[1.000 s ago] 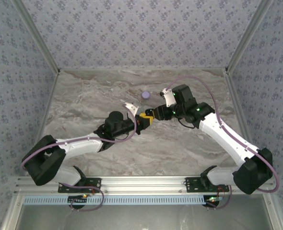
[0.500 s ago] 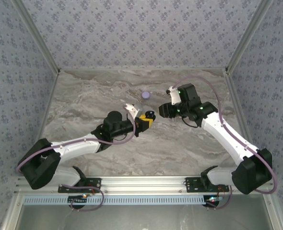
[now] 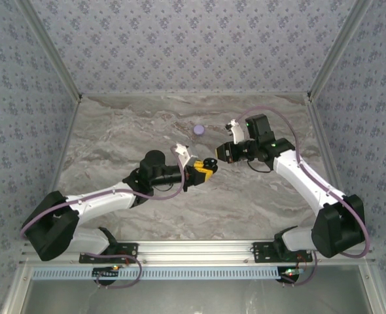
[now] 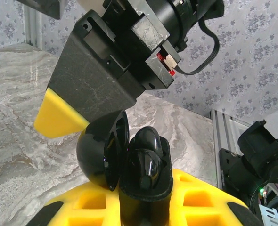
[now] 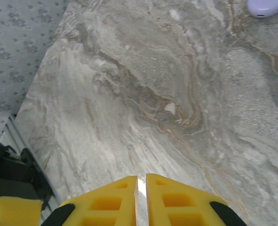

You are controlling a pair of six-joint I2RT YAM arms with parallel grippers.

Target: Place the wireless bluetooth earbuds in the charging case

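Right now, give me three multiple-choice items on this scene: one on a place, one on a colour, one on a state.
1. Where is the black charging case? A in the left gripper; B on the floor; C on a shelf.
2. What colour is the round case lying on the table? A red; B green; C lavender.
3. How is the black case's lid? A shut; B open; C detached.
Answers: A, yellow pads clamp it; C, it is pale lavender on marble; B, it is swung aside, showing a black earbud.
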